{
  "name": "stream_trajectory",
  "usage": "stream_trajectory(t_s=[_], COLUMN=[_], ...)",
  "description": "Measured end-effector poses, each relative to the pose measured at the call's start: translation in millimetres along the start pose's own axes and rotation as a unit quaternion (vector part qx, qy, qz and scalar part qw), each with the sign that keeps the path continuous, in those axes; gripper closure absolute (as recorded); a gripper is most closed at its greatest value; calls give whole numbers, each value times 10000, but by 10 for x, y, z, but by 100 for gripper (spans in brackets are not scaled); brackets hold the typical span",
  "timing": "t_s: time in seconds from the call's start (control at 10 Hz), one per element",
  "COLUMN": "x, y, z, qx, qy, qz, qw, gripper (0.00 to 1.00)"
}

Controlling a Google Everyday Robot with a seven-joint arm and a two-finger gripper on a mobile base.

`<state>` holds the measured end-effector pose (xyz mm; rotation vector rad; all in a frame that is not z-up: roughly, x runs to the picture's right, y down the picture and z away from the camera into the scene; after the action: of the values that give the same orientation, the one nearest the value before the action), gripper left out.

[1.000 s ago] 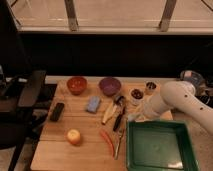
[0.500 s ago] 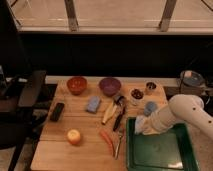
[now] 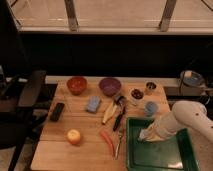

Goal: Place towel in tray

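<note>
The robot's two-finger pincer (image 3: 146, 133), at the end of a white arm that reaches in from the right, hangs low over the far-left part of the large, shallow, dark green rectangular tray (image 3: 167, 156), whose floor lies directly beneath it and stretches away to its right. Whether the pincer is apart or together cannot be told from this view. A pale, bunched patch right at its tip looks like the small, thin, grey-blue cloth towel (image 3: 142, 136), but it is not plain whether the cloth is clamped, hanging, or already resting on the tray floor. Judging by this, the step in hand is the set-down itself: the carry looks finished and the cloth is inside the rim or just above it. The next move calls for a clean release, with the pincer fully parted. Then a straight lift would bring it clear of the tray's left rim, which is close beside it, without dragging the soft cloth back out. The thicker blue sponge-like block (image 3: 93, 104) lies well off to the pincer's left on the light wooden table (image 3: 60, 150) and is not the thing wanted. A small pale blue cup (image 3: 151, 107) stands just beyond the pincer, outside the tray — worth avoiding on the way up.
</note>
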<state>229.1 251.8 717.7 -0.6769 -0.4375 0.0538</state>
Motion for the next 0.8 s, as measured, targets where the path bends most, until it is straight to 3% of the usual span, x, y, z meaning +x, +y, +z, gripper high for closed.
stream_trajectory(t_s=[0.2,0.8], x=[70,60], y=[29,19], z=[89,87], qx=[-81,-82], qy=[-73,-72], qz=[98,79], qw=[9999,9999], gripper=[71,69])
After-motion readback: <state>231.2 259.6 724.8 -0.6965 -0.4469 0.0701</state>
